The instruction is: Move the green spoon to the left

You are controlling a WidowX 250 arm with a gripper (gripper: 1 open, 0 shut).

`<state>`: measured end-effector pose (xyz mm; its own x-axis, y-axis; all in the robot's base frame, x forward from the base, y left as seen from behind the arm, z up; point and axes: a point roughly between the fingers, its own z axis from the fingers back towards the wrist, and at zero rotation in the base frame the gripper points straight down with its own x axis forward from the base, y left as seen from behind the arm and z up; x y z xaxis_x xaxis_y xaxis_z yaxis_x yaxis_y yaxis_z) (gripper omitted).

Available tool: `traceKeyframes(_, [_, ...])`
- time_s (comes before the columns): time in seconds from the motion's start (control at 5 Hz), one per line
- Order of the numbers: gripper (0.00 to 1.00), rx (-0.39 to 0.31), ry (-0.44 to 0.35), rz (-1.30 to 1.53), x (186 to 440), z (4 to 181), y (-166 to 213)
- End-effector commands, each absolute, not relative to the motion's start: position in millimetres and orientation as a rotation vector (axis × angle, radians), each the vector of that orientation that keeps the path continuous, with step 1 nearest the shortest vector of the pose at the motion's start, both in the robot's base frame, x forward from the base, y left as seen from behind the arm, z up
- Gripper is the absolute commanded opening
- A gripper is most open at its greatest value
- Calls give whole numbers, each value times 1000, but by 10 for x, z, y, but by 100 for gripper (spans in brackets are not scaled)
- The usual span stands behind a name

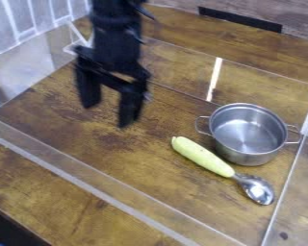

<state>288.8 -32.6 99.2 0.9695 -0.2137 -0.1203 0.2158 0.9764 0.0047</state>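
Observation:
The green spoon [218,167] lies on the wooden table at the lower right, its thick yellow-green handle pointing up-left and its shiny metal bowl [257,190] toward the lower right. My gripper [108,108] hangs to the left of the spoon, well apart from it, pointing down at the table. Its two dark fingers [88,88] stand open with nothing between them. The image of the gripper is motion-blurred.
A round steel pot [245,133] with side handles stands just above-right of the spoon. A clear plastic wall [118,187] runs around the wooden table [66,144], with a white strip [215,77] on its far pane.

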Motion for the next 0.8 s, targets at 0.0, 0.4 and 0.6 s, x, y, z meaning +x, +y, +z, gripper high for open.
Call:
traceKeyframes(0.0, [100, 48, 47, -406, 3065, 1076, -705])
traceKeyframes(0.4, [100, 75, -18, -892, 3262, 984, -1257])
traceKeyframes(0.6, [100, 84, -60, -1116, 3305, 888, -1310])
